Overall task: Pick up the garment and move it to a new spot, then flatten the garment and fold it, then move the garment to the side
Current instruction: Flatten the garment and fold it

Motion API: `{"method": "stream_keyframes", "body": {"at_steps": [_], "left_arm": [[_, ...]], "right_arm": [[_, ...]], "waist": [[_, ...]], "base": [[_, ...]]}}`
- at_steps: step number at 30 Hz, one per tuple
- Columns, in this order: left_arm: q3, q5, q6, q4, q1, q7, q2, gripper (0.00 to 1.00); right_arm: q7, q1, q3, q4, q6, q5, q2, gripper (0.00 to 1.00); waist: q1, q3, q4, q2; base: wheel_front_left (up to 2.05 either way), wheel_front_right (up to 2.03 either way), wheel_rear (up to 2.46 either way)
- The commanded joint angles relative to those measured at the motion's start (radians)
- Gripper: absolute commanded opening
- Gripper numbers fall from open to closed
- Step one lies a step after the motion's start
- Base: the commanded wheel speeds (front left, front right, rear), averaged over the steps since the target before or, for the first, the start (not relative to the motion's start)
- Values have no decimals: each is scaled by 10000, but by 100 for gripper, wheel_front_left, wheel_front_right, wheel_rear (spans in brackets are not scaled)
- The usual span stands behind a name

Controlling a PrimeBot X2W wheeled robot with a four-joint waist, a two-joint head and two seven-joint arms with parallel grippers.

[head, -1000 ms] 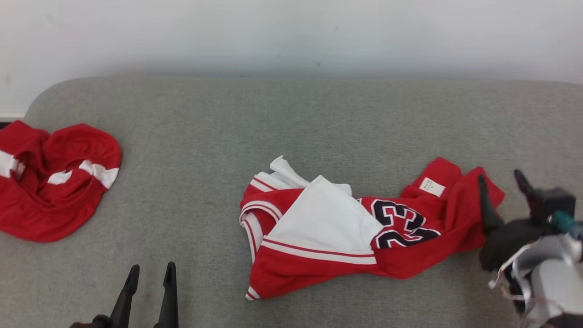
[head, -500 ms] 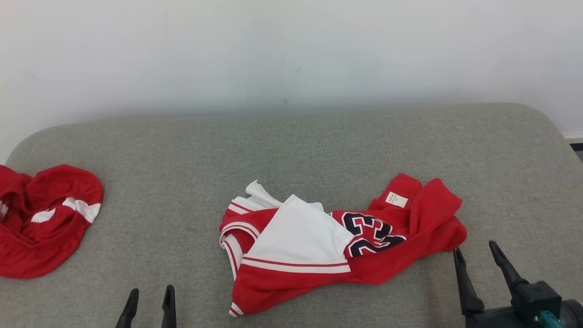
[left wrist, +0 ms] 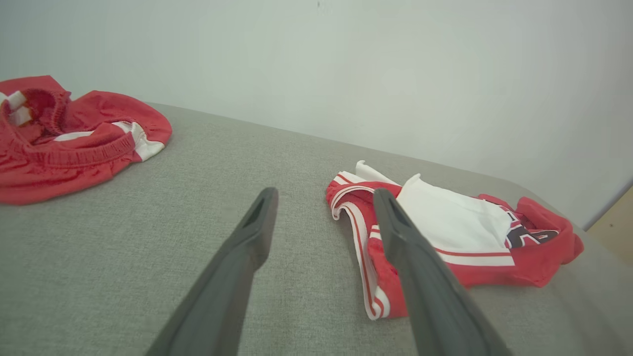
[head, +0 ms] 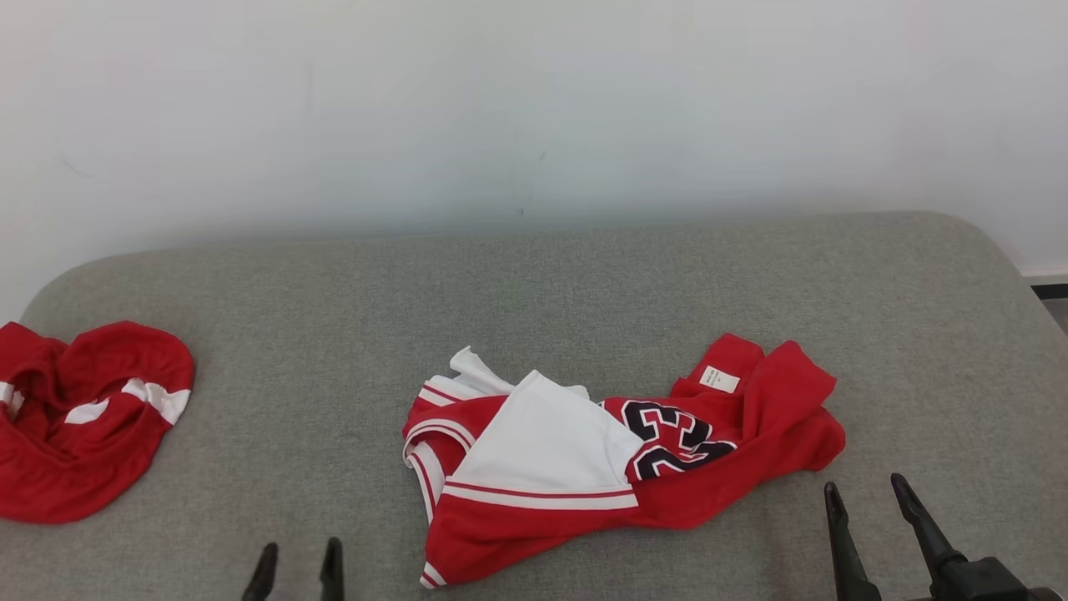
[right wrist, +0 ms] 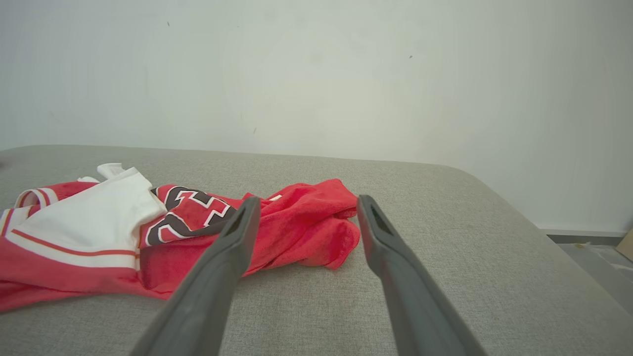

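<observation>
Far left, red shorts (head: pixel 83 421) sit bunched at the edge of the grey cushion (head: pixel 534 284), unfolded and well apart from everything else. Next, the left gripper (head: pixel 300 558) is low at the bottom edge, between shorts and jersey. Its jaws are spread wide, with nothing between them and touching nothing. In the left wrist view it hangs over bare cushion, the jersey's striped edge just beyond one finger.

In the middle, the jersey (head: pixel 617 459), red with a white panel and a dark number, lies crumpled on the cushion. A white flap is turned over its front and the tagged end is heaped up at its right. It is not flat and not folded. The right gripper (head: pixel 865 492) is at lower right, near the jersey's right end but apart from it, jaws fully spread and empty.

Progress, as a judgement: the jersey looks like the garment in hand. Whether it already sits in its new spot cannot be told. Flattening, folding and moving aside are all left, and nothing is gripped yet.
</observation>
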Motion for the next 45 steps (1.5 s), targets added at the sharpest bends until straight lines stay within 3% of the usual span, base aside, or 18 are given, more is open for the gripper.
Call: {"method": "stream_keyframes", "body": {"at_steps": [1,9,19,23,31,40,41,42,43,45], "left_arm": [[-153,-56,14,84,-139,-9,-2,100],[-1522,-618,14,1594,-2342,724,365,100],[-3547,-2194,16,4556,-5876,2023,827,100],[-3472,-2336,168,5635,-6666,2263,1024,100],[-3032,-2252,1250,7214,-7496,2704,1464,100],[-3149,-2453,1307,8171,-7882,4064,1554,100],[-3179,-2526,1277,8311,-7880,4366,1501,97],[-3210,-2567,1257,8400,-7902,4589,1468,45],[-3227,-2595,1250,8420,-7927,4652,1446,0],[-3268,-2553,1151,8326,-8083,4516,1468,0]], "right_arm": [[-33,91,20,-55,5,38,38,100],[60,-77,313,-166,5,183,85,100],[71,-763,902,-167,5,418,127,100],[16,-977,1012,-93,5,461,170,100],[-47,-1108,961,21,5,477,252,100],[-87,-1288,1006,40,5,498,307,100],[-90,-1305,1003,35,5,519,313,100],[-95,-1318,997,33,5,531,318,100],[-98,-1327,994,26,5,538,325,100],[-101,-1329,995,16,5,545,335,100]], "waist": [[2,6,-19,0],[2,344,-366,0],[2,1410,-1499,0],[2,1652,-1790,0],[2,1884,-1999,0],[2,2118,-2065,0],[2,2145,-2071,0],[2,2165,-2075,0],[2,2186,-2083,0],[2,2235,-2107,0]], "base": [[0,0,0],[0,0,0],[0,0,0],[0,0,0],[0,0,0],[0,0,0],[0,0,0],[0,0,0],[0,0,0],[0,0,0]]}}
